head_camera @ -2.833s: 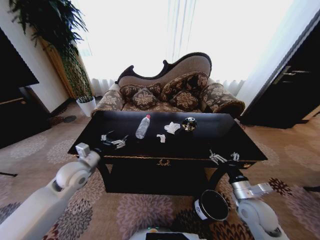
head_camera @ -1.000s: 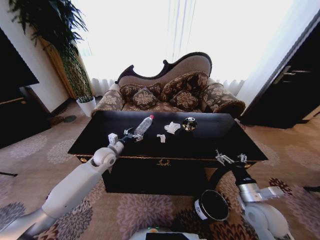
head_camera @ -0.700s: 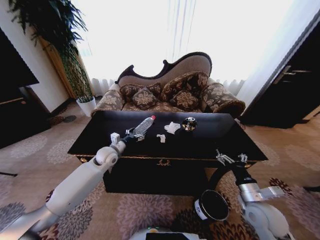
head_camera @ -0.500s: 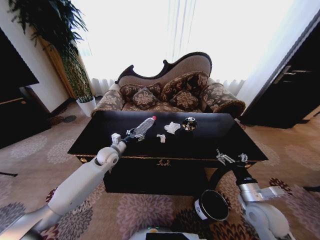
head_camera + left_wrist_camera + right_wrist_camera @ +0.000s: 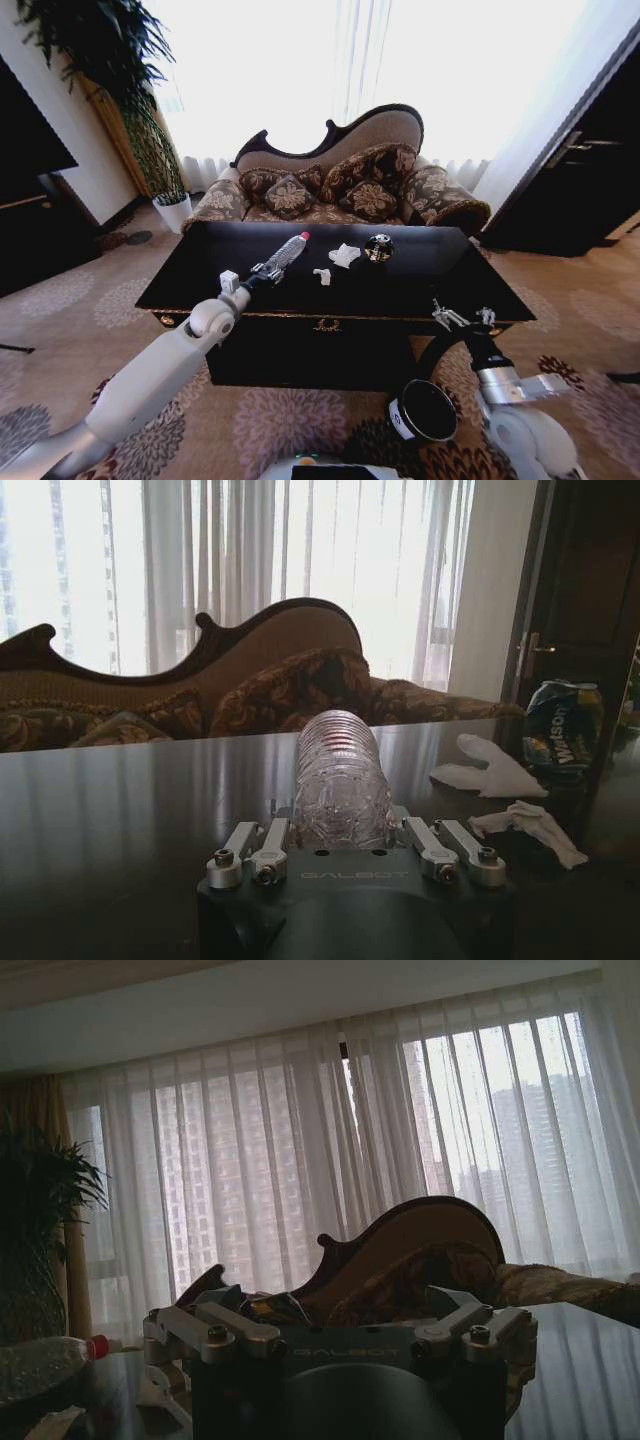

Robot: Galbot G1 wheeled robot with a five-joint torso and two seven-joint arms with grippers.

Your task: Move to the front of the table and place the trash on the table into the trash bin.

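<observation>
Trash sits toward the far middle of the table (image 5: 420,270): a crumpled tissue (image 5: 345,254), a smaller paper scrap (image 5: 322,275) nearer me, and a dark can (image 5: 378,247) to the right. My left gripper (image 5: 270,270) clamps a clear bottle (image 5: 285,254) (red cap pointing away), just left of the scrap. My right gripper (image 5: 461,317) hangs spread apart at the table's near right edge, above the trash bin (image 5: 424,411) on the carpet.
</observation>
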